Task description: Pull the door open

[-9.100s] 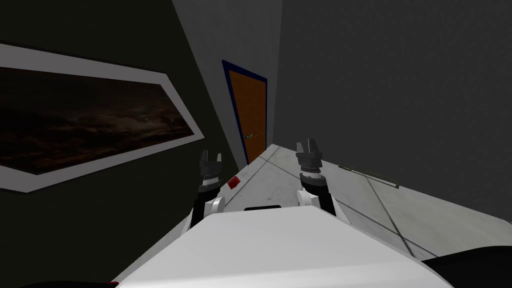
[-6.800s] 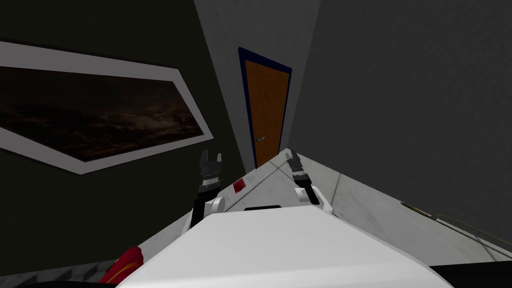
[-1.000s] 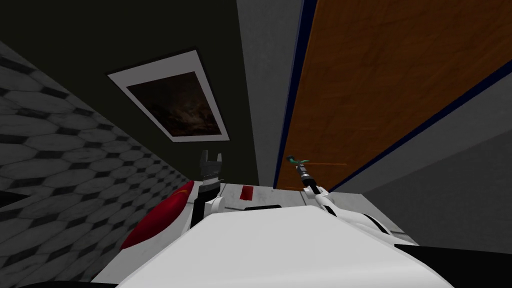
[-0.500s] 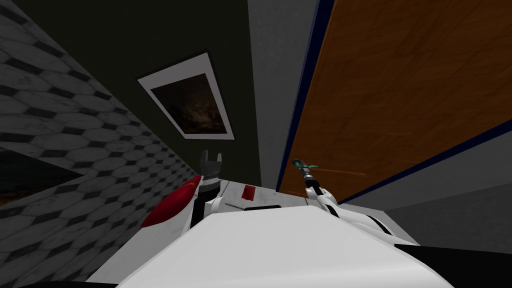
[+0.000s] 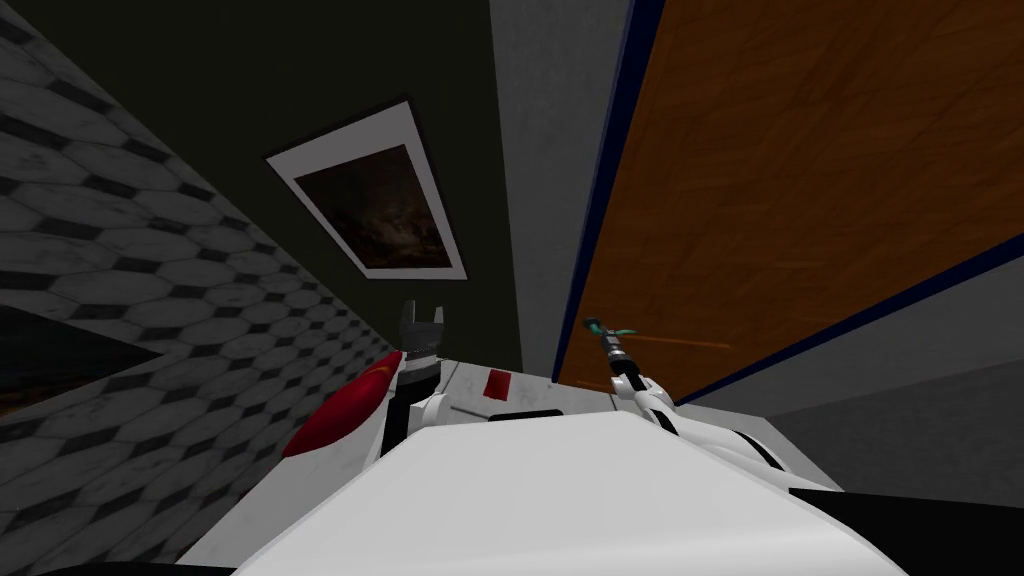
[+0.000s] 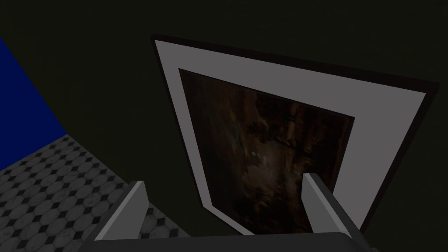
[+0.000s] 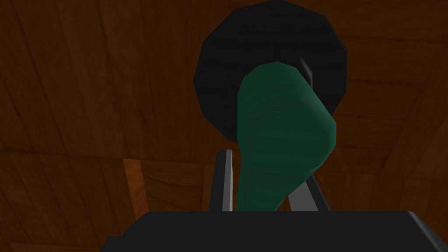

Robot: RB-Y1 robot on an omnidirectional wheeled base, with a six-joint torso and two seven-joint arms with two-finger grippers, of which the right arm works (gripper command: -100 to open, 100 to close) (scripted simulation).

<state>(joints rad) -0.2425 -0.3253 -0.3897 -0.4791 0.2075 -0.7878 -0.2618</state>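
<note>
A brown wood-grain door (image 5: 800, 160) in a dark blue frame fills the right of the head view. Its green lever handle (image 7: 280, 131) sits on a black round plate (image 7: 227, 87). My right gripper (image 7: 264, 183) is shut on the green lever, one finger pressing each side; in the head view that gripper (image 5: 603, 334) reaches the handle (image 5: 612, 329) at the door's left edge. My left gripper (image 5: 421, 322) is held up apart from the door, near the dark wall, and stands open (image 6: 223, 192) with nothing between its fingers.
A framed dark picture (image 5: 380, 205) hangs on the dark wall left of the door. A red rounded object (image 5: 335, 415) lies low on my left, and a small red patch (image 5: 497, 383) on the pale floor ahead. Hexagon-tiled surface (image 5: 120, 300) spreads to the far left.
Over several seconds I came down the corridor up to the door and my right gripper took the lever. In the last half second almost nothing has moved; the view shifted slightly.
</note>
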